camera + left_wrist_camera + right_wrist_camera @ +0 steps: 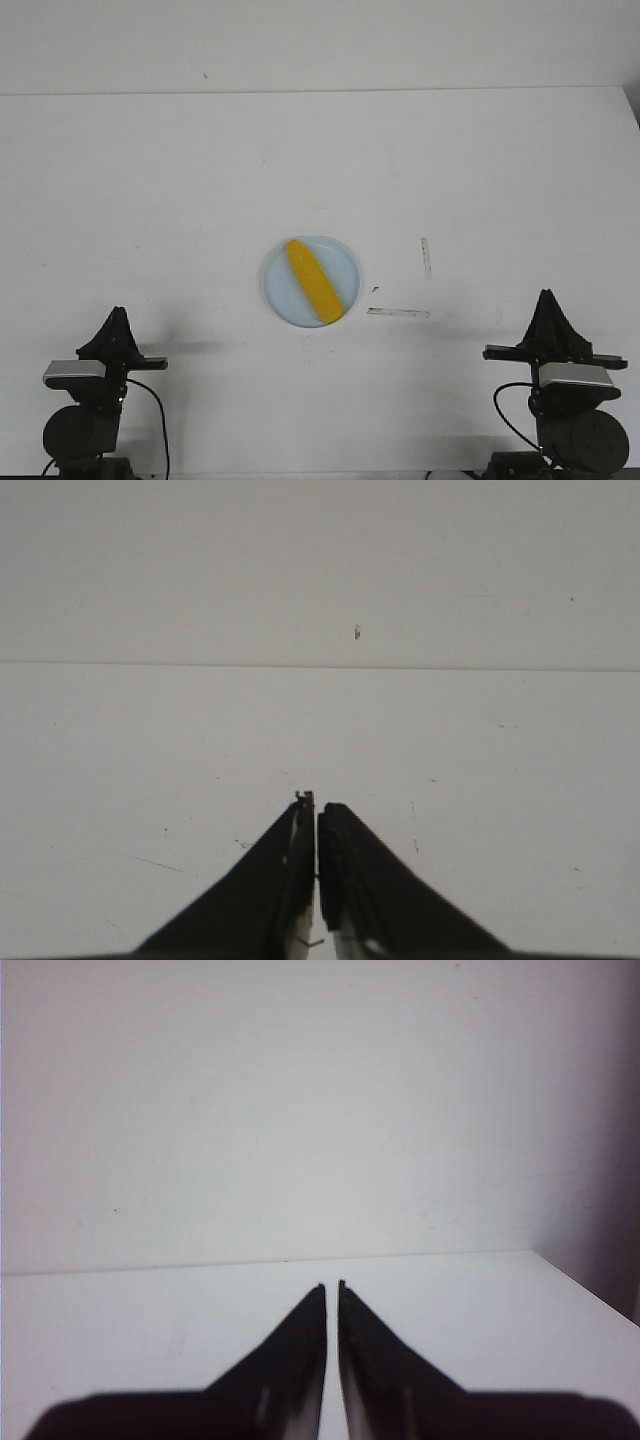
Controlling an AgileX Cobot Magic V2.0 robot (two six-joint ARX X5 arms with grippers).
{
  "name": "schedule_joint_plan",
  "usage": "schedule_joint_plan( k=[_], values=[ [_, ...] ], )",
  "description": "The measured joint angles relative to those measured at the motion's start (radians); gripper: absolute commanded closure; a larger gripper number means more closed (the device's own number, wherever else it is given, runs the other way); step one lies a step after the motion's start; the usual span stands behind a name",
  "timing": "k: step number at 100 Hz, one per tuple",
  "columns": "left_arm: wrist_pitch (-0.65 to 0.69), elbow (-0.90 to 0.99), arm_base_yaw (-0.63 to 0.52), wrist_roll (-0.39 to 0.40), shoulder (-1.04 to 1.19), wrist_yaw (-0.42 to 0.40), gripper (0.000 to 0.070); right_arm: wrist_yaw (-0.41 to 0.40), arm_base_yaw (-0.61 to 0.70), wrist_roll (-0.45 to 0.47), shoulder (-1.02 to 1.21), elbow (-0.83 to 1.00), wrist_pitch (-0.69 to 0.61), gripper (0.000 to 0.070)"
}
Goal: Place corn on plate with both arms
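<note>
Seen from the front: bright yellow, smooth plastic corn cob [312, 281] lying on the round, shallow, pale blue plate [280, 290], resting diagonally from about 11 o'clock to 5 o'clock across it, lower end reaching the plate's rim. Plate sitting near the middle of the flat white table [150, 200]. Two thin pale tape strips just beside the plate at its 3 o'clock side: one short upright strip [426, 257], one longer strip [398, 312] lying flat toward 4 o'clock.

Black jointed left arm's claw [117, 316] parked at 8 o'clock from the plate, well apart from it, grey camera module [75, 373] below. In the left wrist view, left claw [316, 810] clenched, fingers [290, 860] pressed nearly together, gripping nothing, only bare table beneath.

Black jointed right arm's claw [546, 297] parked at 4 o'clock from the plate, likewise well apart, with its own grey module [575, 375]. In the right wrist view, right claw [332, 1288] clenched as well, only a hairline slit between the tips, nothing held.
</note>
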Motion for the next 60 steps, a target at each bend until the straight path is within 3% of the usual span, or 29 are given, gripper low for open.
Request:
schedule_joint_plan(
  k=[32, 60],
  values=[
    [-0.001, 0.000, 0.000, 0.000, 0.000, 0.000, 0.0699, -0.026, 0.007, -0.001, -0.005, -0.022, -0.021, 0.0682],
    [-0.002, 0.000, 0.000, 0.000, 0.000, 0.000, 0.0699, -0.027, 0.020, -0.001, -0.101, -0.173, 0.002, 0.0682]
  ],
)
